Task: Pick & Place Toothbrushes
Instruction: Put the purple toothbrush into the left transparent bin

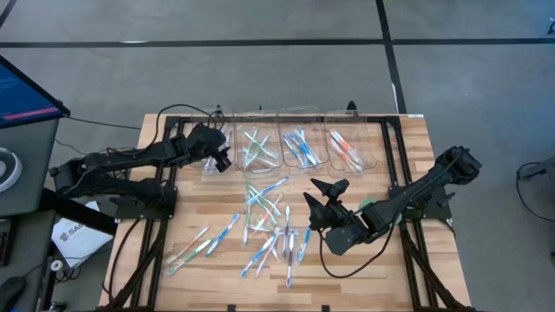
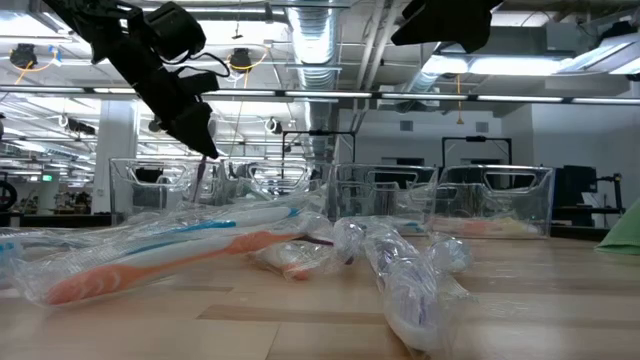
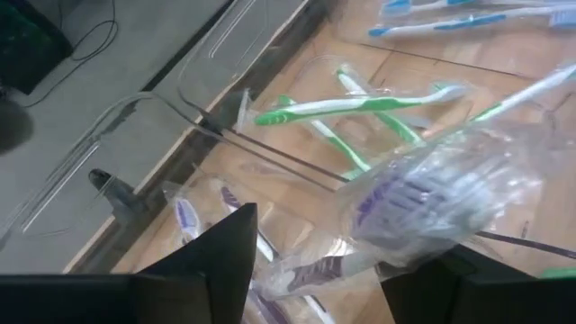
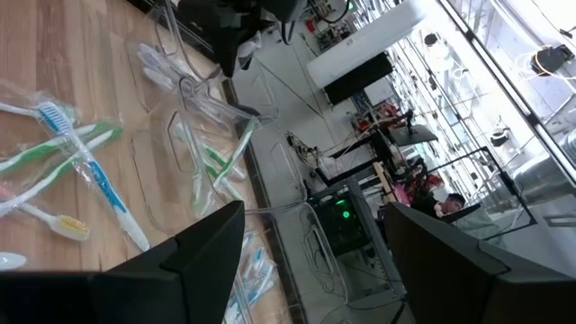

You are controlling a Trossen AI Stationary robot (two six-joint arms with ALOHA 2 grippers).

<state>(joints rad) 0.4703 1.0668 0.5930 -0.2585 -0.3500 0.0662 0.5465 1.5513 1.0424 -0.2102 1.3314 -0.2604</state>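
Note:
Wrapped toothbrushes point(image 1: 264, 227) lie loose on the middle of the wooden table, and they show close up in the low view point(image 2: 170, 250). My left gripper point(image 1: 222, 159) is over the far-left clear bin point(image 3: 193, 112), which has purple brushes point(image 3: 186, 219) in it. Its fingers are spread, and a wrapped purple toothbrush point(image 3: 409, 198) sits between them above the bin. In the low view a thin stick point(image 2: 199, 178) hangs below that gripper point(image 2: 203, 143). My right gripper point(image 1: 323, 196) is open above the table, right of the loose pile and touching nothing. My left gripper has the wrapped purple toothbrush's handle end point(image 3: 306, 272) between its spread fingers point(image 3: 225, 261), with the bristle head point(image 3: 405, 193) sticking out over the bin. I cannot tell whether either finger touches the wrapper.
Three more clear bins stand in a row along the far edge: one with green brushes point(image 1: 258, 147), one with blue point(image 1: 301, 147), one with orange point(image 1: 347, 149). A green disc point(image 1: 369, 204) lies by my right arm. A monitor point(image 1: 22, 91) stands off the table's left.

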